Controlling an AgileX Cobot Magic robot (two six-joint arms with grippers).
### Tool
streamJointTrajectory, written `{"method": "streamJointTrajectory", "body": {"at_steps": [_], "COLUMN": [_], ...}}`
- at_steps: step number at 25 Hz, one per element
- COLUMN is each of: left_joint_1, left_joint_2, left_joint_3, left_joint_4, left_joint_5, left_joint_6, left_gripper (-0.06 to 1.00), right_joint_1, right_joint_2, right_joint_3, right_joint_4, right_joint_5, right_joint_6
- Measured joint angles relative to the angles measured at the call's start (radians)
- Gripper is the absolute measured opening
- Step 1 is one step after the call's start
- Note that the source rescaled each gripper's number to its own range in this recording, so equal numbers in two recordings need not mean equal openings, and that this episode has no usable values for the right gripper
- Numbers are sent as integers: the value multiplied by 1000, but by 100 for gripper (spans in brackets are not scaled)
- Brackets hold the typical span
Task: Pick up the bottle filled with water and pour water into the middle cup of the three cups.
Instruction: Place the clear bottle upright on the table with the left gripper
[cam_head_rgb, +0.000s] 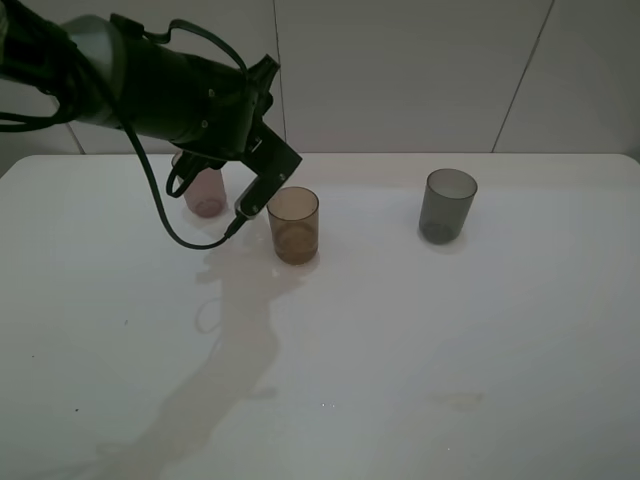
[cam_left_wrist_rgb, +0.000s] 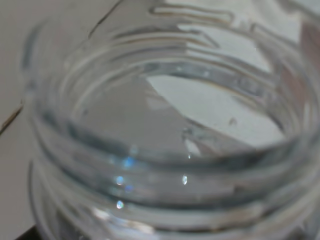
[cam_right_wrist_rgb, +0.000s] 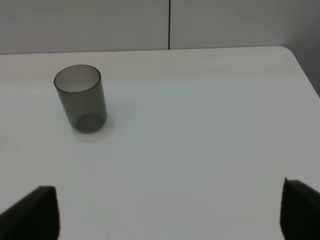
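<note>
The bottle (cam_left_wrist_rgb: 165, 140) fills the left wrist view: its clear wide threaded neck is close to the camera, with water showing inside. In the exterior high view the bottle is hidden behind my left arm. My left gripper (cam_head_rgb: 258, 190) hangs above the table between the pinkish-mauve cup (cam_head_rgb: 205, 192) and the amber-brown middle cup (cam_head_rgb: 294, 225), right by the middle cup's rim, and is shut on the bottle. The smoky grey cup (cam_head_rgb: 446, 205) stands to the right and also shows in the right wrist view (cam_right_wrist_rgb: 81, 98). My right gripper (cam_right_wrist_rgb: 170, 200) is open and empty, well short of the grey cup.
All three cups stand upright in a row along the far half of the white table (cam_head_rgb: 400, 380). A tiled wall rises behind the table's far edge. A black cable loops down from my left arm near the pinkish-mauve cup.
</note>
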Motion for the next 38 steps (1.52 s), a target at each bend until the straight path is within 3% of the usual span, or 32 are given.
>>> {"method": "streamJointTrajectory", "body": {"at_steps": [6, 19, 38], "left_joint_1": [-1, -1, -2], "left_joint_2": [0, 0, 0], "left_joint_3": [0, 2, 3], "left_joint_4": [4, 103, 93], "left_joint_5": [-32, -38, -53], "left_joint_6": [0, 0, -19], "left_gripper": [1, 1, 1], "right_joint_1": [0, 0, 0], "right_joint_2": [0, 0, 0], "right_joint_3": [0, 0, 0], "right_joint_4": [0, 0, 0], "right_joint_5": [0, 0, 0], "right_joint_6": [0, 0, 0]}}
